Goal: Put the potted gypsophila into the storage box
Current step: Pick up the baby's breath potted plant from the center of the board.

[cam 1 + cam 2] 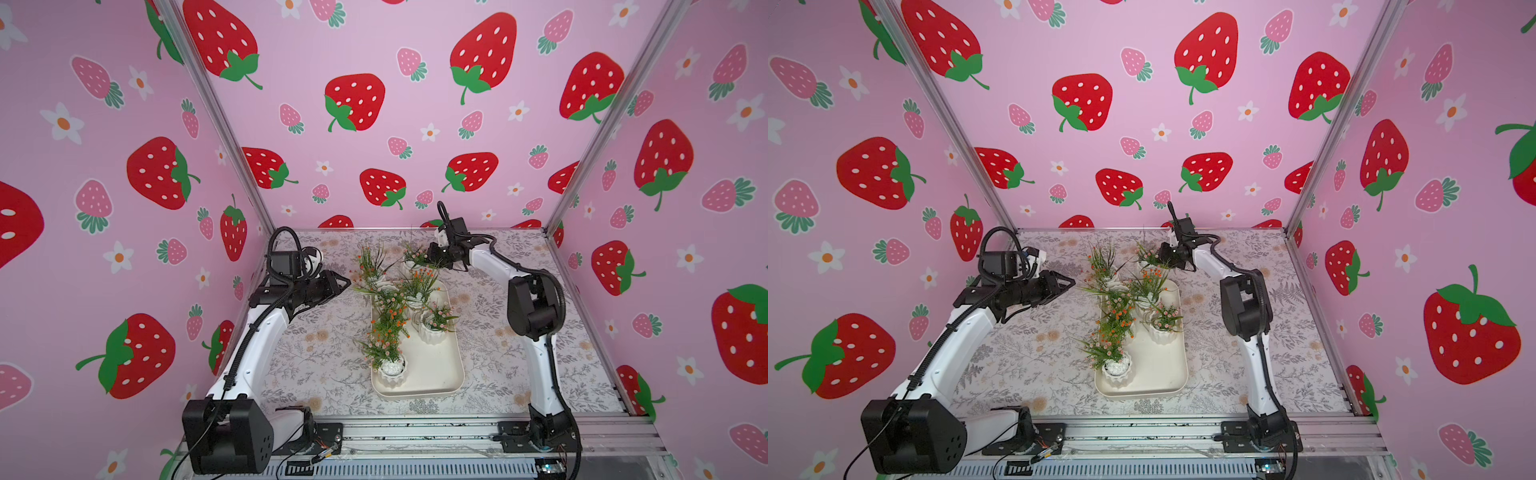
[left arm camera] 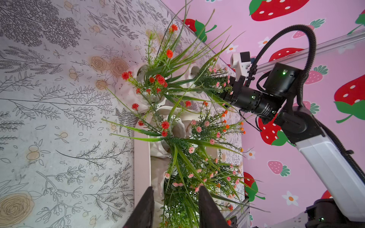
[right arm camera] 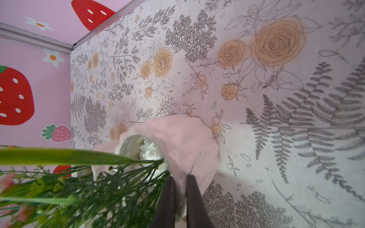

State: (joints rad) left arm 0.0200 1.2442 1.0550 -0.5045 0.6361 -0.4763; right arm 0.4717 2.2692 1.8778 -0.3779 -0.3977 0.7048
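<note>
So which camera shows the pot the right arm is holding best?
The right wrist view: the potted gypsophila is close up, rim pinched in the right end effector. Both top views show it small beside the arm; the left wrist view, far behind other plants.

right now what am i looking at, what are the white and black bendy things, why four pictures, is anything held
Those are two white-and-black robot arms, the left arm and the right arm, each ending in a two-finger gripper. Both top views look down on the whole scene from one camera head; the other two pictures come from cameras on the arms' wrists. On the floral-print table lies a large shallow cream-white plastic tray, the storage box, holding several small white ribbed pots of green sprigs. The right gripper is shut on the rim of another such pot, outside the tray past its far end. The left gripper is open and holds nothing.
</note>
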